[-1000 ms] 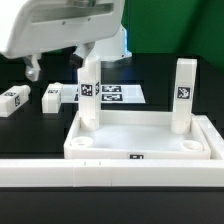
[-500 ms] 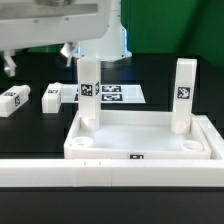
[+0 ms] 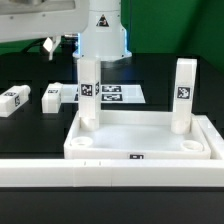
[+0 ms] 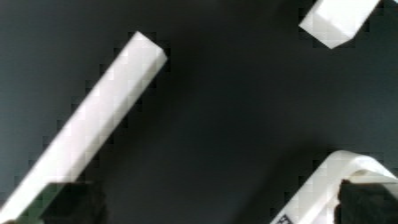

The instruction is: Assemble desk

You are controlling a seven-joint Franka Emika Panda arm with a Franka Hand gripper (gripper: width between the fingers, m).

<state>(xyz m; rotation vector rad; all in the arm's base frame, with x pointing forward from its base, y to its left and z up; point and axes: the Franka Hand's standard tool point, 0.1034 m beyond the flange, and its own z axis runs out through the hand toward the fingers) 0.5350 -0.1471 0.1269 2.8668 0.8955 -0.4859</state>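
The desk's white rimmed tabletop (image 3: 140,143) lies in the middle of the table. Two white legs stand upright in its far corner sockets, one (image 3: 88,95) toward the exterior view's left and one (image 3: 183,95) toward its right. Two more tagged legs (image 3: 12,100) (image 3: 55,97) lie loose on the dark table to the left. My gripper (image 3: 60,44) hangs high above those loose legs, open and empty. In the wrist view the gripper (image 4: 214,210) has dark table between its fingers, and the tabletop's rounded corner lies far below by one fingertip (image 4: 377,200).
The marker board (image 3: 112,93) lies flat behind the tabletop. A long white bar (image 3: 100,176) spans the foreground. The arm's white base (image 3: 100,30) rises behind the left upright leg. The wrist view also shows a long white strip (image 4: 107,105) and another white piece (image 4: 338,20).
The arm has swung sideways; its fingers moved toward the left edge of the exterior view. The jaws stayed open. No part moved.
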